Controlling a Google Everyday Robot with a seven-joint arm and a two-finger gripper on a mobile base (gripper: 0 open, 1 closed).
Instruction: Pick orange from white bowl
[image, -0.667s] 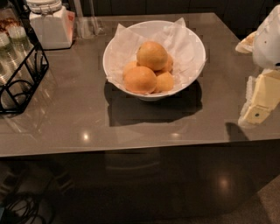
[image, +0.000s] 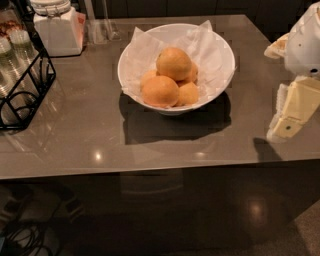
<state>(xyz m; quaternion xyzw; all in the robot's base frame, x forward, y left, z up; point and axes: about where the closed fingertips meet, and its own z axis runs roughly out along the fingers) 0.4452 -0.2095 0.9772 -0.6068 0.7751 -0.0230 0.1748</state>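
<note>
The white bowl (image: 222, 55) stands at the back middle of the grey table, lined with crumpled white paper. Several oranges are piled in it. The orange (image: 174, 63), the largest one with dull yellowish skin, lies on top of the pile. A deeper-orange one (image: 160, 91) lies in front of it, with smaller ones beside them. My gripper (image: 292, 107), cream-coloured, hangs over the table's right edge, well to the right of the bowl and a little nearer than it. It holds nothing that I can see.
A white lidded jar (image: 57, 27) stands at the back left. A black wire rack (image: 25, 85) with glass jars sits at the left edge. A clear stand (image: 100, 25) is to the left of the bowl. The table's front edge (image: 150, 170) runs below, with cables on the floor.
</note>
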